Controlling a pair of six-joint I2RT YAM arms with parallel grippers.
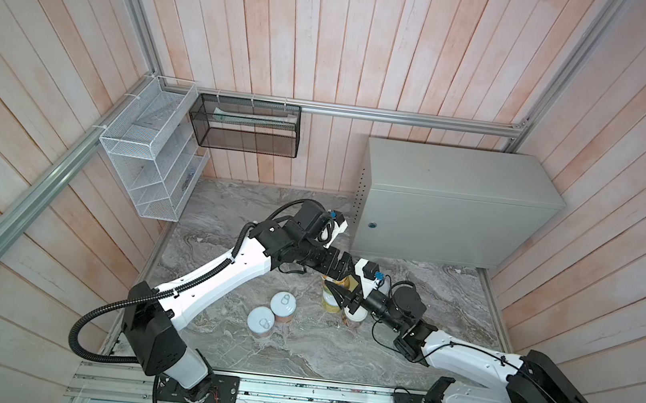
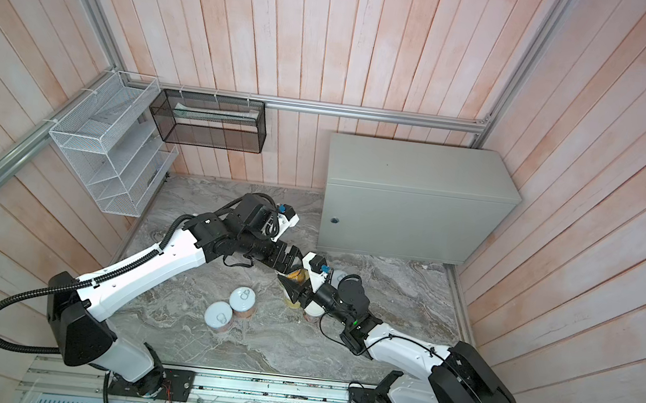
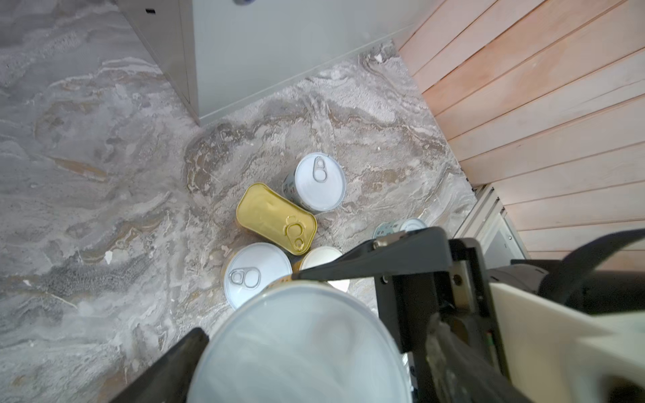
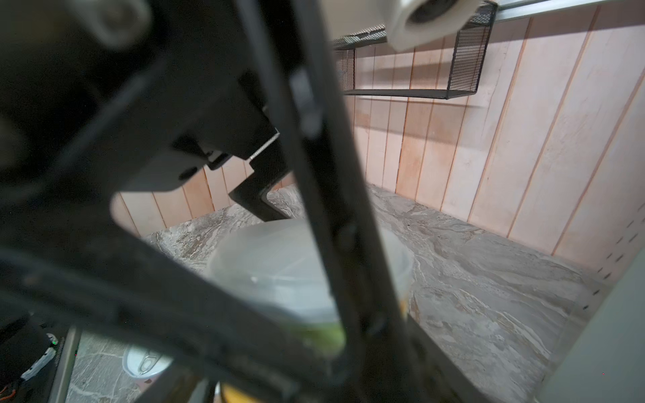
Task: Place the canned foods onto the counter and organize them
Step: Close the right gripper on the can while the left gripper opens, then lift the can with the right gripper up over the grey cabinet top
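Note:
A round white-topped can with a yellow-green label hangs between both grippers over the marbled slab. My right gripper is shut on it from the side. My left gripper stands open around it, one finger just beside the rim. Below lie the gold-topped rectangular tin and round cans. The counter stands behind with a bare top.
Two more round cans stand on the slab to the left of the grippers. A white wire basket and a black mesh basket hang on the back-left walls. Both arms cross at the slab's middle.

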